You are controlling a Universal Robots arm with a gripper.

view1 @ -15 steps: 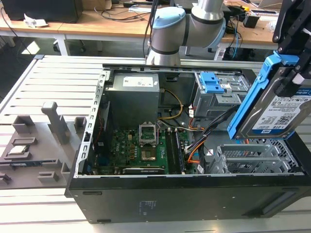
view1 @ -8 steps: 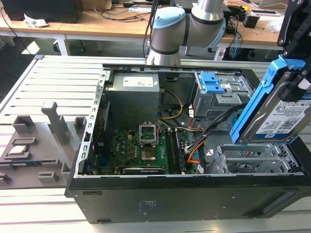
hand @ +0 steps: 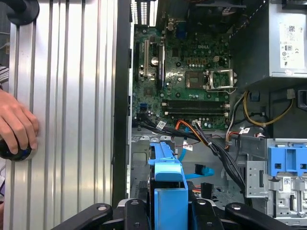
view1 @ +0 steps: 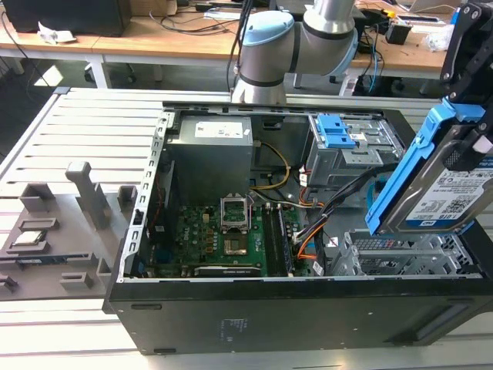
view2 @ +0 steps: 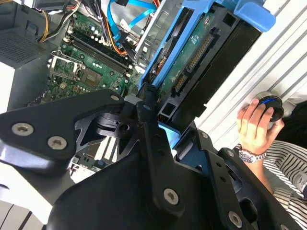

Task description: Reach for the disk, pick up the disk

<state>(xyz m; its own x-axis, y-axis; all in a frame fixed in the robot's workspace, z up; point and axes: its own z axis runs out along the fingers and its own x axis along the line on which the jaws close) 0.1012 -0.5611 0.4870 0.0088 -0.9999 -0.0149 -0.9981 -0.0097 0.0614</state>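
The disk, a silver hard drive with a white-and-blue label in a blue plastic bracket, hangs tilted above the case's corner at the exterior view's right. My gripper is shut on its upper end, black fingers on both sides of the bracket. In the second wrist view the disk shows its green circuit side and connector edge, reaching away from my gripper. The first wrist view shows the disk's blue bracket edge-on, clamped in my gripper, over the empty drive bay.
The open computer case lies on a slatted metal table with motherboard, power supply and a drive cage with blue latch. A grey fixture stands at the exterior view's left. A person's hand rests on a round knob.
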